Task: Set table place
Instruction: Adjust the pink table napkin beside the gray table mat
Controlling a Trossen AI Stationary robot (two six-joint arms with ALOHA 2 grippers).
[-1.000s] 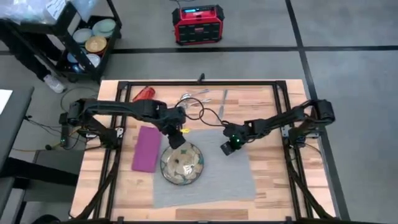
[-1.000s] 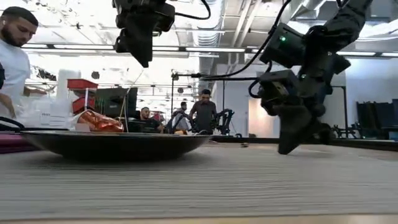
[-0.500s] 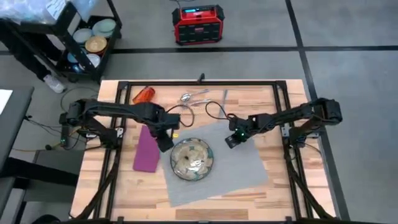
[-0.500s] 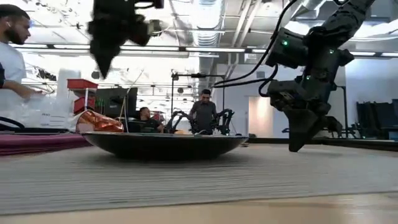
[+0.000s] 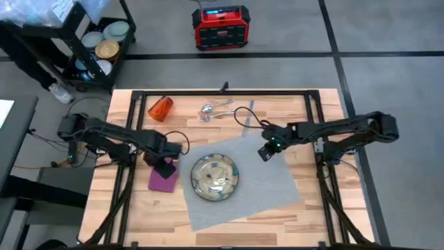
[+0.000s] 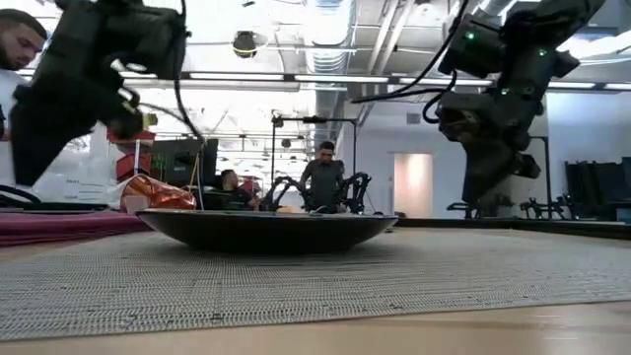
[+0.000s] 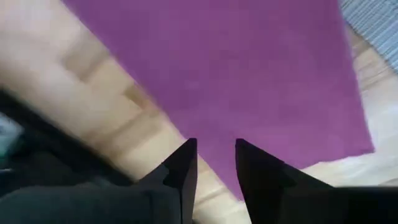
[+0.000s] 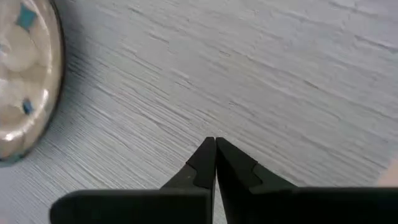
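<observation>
Napkin directly under left gripper.

We see even, bright overhead light on the table, with only soft, short shadows beside the plate. In the low view, ceiling strip lights glare white and leave the arms as dark silhouettes. The left wrist view is smeared: napkin and planks lack sharp edges. The placemat weave blurs close up.

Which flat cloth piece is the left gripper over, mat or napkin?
The magenta napkin. The left gripper hangs over it with fingers slightly apart; the grey placemat lies under the plate.
</observation>
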